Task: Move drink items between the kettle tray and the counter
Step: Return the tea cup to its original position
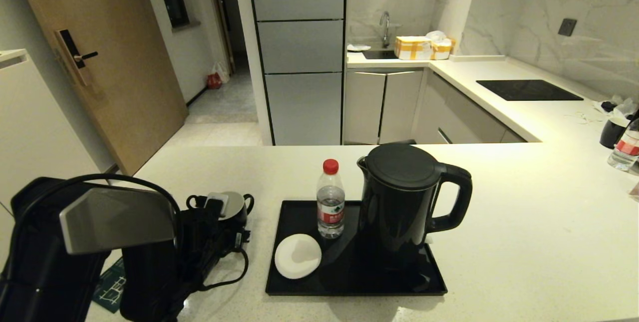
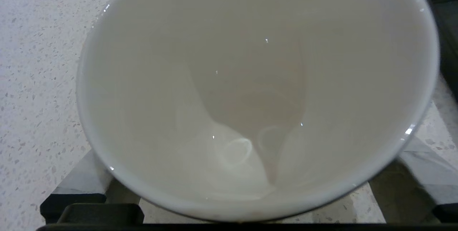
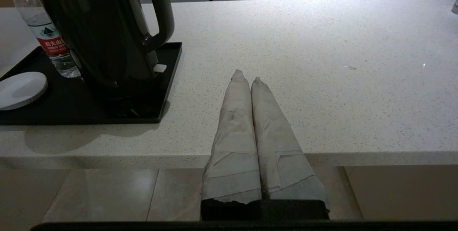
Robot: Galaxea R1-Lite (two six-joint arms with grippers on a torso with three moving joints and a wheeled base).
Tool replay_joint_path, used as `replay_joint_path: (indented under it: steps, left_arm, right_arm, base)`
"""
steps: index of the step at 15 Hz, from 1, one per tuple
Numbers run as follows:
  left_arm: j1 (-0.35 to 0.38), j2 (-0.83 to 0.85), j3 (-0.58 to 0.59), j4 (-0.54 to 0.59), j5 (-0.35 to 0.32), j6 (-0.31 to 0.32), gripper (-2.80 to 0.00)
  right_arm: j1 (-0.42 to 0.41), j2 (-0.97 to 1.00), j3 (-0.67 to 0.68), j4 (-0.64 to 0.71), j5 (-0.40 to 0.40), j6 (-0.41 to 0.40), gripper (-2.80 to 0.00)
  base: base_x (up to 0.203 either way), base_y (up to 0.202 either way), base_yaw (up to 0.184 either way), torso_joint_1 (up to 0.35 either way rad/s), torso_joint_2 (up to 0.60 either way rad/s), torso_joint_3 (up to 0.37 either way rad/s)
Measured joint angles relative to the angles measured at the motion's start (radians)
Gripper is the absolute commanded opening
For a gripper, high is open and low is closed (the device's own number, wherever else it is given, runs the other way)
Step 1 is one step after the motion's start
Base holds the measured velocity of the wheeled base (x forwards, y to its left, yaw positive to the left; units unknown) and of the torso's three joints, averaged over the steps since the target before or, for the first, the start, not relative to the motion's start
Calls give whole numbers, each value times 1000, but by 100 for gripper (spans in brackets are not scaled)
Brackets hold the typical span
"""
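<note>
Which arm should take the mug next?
Left. Its gripper is open right at the mug, beside the tray. The right gripper is shut, back at the counter edge.

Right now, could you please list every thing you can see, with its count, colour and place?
tall black electric kettle: one, black, on the tray's right part
small clear plastic bottle with red cap: one, clear and red, upright on the tray, left of the kettle
round white saucer: one, white, tray's near left corner
flat glossy black tray: one, black, on the counter
white-lined black mug: one, on the counter left of the tray
pale speckled stone counter: one, cream
dark green folded leaflet: one, near left counter edge
left end effector: open, straddling the mug
right end effector: shut, at the counter's near edge, right of the tray
</note>
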Motion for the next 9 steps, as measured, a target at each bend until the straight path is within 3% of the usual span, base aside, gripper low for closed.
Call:
replay_joint_path:
  steps: [6,7,9]
  left_arm:
    - [0,6,-18,0,11,0,0]
    - [0,9,-20,0,24,-2,-280]
    - [-2,16,-23,1,44,-8,-280]
  right_arm:
    - [0,0,0,0,0,-1,-280]
    - [0,0,0,0,0,-1,-280]
    - [0,0,0,0,0,0,-280]
  base:
    - [0,0,0,0,0,0]
    - [0,0,0,0,0,0]
    - [0,0,0,0,0,0]
